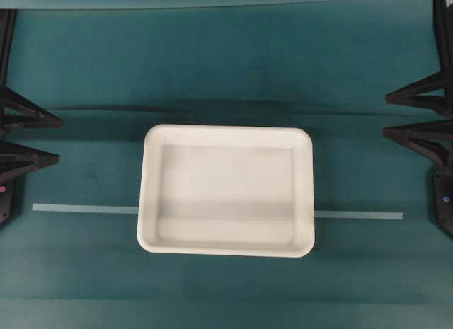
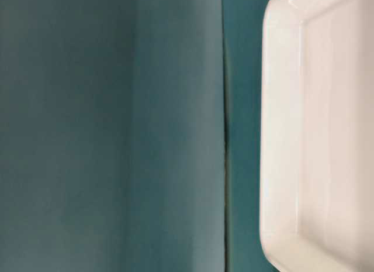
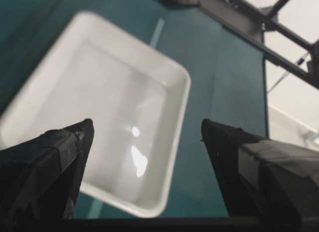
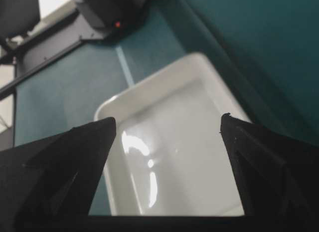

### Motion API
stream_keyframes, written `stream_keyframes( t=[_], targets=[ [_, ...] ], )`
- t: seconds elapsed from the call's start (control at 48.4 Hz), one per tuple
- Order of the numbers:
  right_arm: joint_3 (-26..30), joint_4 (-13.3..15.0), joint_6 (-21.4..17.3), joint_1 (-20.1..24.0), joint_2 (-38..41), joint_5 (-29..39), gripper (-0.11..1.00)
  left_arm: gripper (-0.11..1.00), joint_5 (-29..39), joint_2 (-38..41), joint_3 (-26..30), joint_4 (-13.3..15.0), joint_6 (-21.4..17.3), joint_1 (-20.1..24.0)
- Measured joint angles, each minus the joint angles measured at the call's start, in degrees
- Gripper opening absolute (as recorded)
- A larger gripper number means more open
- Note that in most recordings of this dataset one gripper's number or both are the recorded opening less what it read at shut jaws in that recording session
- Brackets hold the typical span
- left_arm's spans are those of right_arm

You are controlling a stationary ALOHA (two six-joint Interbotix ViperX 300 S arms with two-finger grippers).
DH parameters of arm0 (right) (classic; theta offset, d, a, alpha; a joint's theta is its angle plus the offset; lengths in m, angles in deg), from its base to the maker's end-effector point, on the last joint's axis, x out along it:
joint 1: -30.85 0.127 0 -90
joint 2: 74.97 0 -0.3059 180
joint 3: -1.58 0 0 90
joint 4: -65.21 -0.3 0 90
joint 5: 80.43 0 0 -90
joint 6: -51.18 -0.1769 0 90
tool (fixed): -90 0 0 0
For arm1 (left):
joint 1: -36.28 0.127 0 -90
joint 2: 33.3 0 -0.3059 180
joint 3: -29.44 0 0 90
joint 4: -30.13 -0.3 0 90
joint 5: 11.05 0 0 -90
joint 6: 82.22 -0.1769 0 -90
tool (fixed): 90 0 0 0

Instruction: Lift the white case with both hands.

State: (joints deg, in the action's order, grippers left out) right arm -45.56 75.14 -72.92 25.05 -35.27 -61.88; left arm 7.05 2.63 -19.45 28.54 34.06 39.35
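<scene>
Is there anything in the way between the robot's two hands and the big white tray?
No, nothing visible is in the way. The white case sits alone on the green table. The left tool and right tool wait open at the far edges, with only bare cloth and a pale tape line between them and the case.
</scene>
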Motion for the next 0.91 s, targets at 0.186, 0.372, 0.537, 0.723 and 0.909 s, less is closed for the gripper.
stream_keyframes(
  t=[0.186,0.372,0.537,0.723,0.909],
  targets=[
    [0.70,0.00,4.04,0.44,-2.64,0.09,0.90,0.92,0.18,-2.55,0.79,0.00,-4.83,0.00],
    [1.32,0.00,4.66,0.53,-4.66,1.05,0.90,0.92,0.18,-4.04,1.58,0.00,-6.94,0.00],
    [1.49,0.00,4.66,0.79,-5.01,1.23,0.90,0.92,0.18,-4.31,1.67,0.00,-7.03,0.00],
    [1.49,0.00,4.66,1.14,-5.01,1.49,0.90,0.92,0.18,-4.31,1.67,0.00,-7.12,0.00],
    [1.41,0.00,4.66,1.14,-5.10,1.49,0.90,0.92,0.18,-4.31,1.67,0.00,-7.12,0.00]
  ],
)
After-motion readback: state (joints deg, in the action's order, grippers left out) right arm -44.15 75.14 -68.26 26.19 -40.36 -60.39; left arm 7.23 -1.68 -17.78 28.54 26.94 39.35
